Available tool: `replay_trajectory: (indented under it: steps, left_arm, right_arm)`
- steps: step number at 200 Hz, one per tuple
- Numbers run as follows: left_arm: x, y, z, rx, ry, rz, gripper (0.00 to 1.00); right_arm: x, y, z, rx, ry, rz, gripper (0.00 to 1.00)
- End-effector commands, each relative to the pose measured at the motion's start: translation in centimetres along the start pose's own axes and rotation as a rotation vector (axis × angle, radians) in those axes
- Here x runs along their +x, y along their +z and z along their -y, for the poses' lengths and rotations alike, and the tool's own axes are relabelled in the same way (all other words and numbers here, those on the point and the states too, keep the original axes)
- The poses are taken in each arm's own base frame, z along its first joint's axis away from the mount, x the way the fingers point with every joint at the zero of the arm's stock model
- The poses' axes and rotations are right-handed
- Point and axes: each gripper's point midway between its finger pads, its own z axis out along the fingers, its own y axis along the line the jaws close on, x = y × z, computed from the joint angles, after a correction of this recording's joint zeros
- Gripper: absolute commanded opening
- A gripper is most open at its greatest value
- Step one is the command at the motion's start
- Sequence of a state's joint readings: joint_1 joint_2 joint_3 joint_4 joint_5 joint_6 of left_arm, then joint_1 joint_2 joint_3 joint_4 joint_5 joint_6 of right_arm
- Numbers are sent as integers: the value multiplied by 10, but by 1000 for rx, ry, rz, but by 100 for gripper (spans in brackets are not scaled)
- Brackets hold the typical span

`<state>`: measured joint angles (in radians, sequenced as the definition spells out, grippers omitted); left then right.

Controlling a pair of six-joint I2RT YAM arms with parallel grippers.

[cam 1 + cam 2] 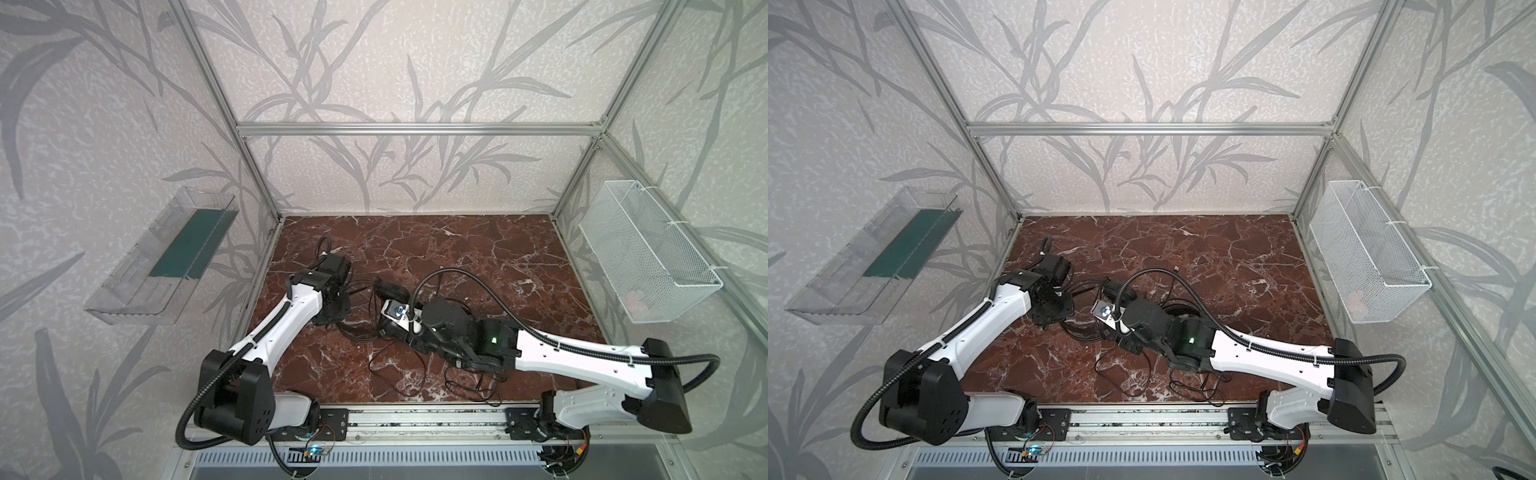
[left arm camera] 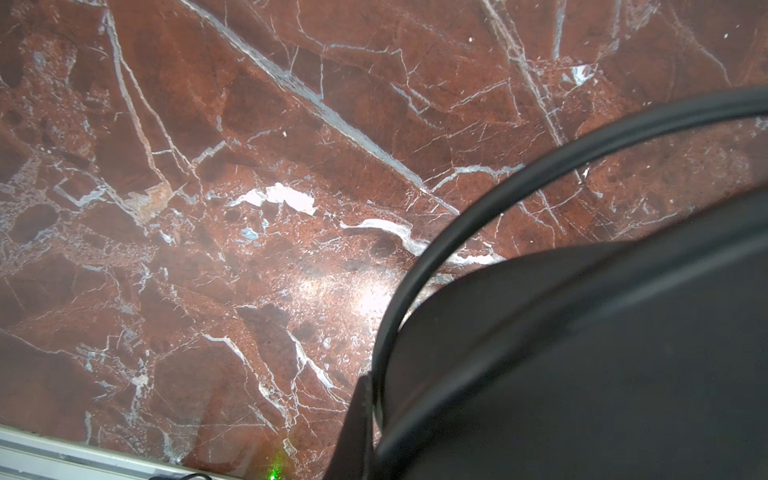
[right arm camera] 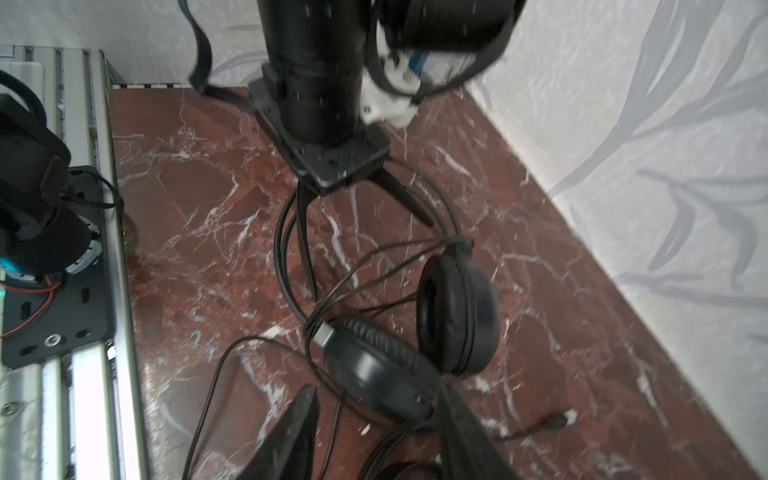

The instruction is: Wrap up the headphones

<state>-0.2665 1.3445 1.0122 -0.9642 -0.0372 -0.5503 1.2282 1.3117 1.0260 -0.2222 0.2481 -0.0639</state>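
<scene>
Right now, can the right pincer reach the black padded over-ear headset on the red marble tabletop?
Probably yes: the right pincer hangs open over the black padded headset, one earcup sitting between its jaws, nothing blocking.

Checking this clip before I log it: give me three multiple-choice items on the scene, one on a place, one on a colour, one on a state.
1. Where does the white mesh basket hang? A. right-hand wall B. tabletop C. left-hand wall
2. What colour is the tabletop? A. white B. red-brown marble C. green
3. How is the right claw? A. shut on a cable B. open C. out of view
Answers: 1A, seen on that wall in both top views; 2B, veined red-brown throughout; 3B, its fingers stand apart beside the headphones.
</scene>
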Motion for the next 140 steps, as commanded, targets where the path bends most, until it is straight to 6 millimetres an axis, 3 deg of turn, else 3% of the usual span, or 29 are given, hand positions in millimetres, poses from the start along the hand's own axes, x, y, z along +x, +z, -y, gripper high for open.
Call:
replay_trajectory:
  steps: [1,41,72,111,124,140]
  left_arm:
    - [-8,-10,3,19,-38,51,0]
    - [-9,-10,3,26,-46,52,0]
    - [-8,-9,4,32,-44,48,0]
    - [-8,-9,5,34,-43,44,0]
    - [-8,-9,6,38,-41,44,0]
    - [-9,-9,8,46,-41,45,0]
  right_arm:
    - [55,-7,-23,-29,275,-131,50]
    - [134,-13,-59,-14,555,-364,55]
    - [168,-7,-76,-3,727,-505,56]
    - [181,1,-90,20,764,-676,62]
    - [174,2,-94,8,747,-708,64]
    - [151,10,-105,-94,616,-636,64]
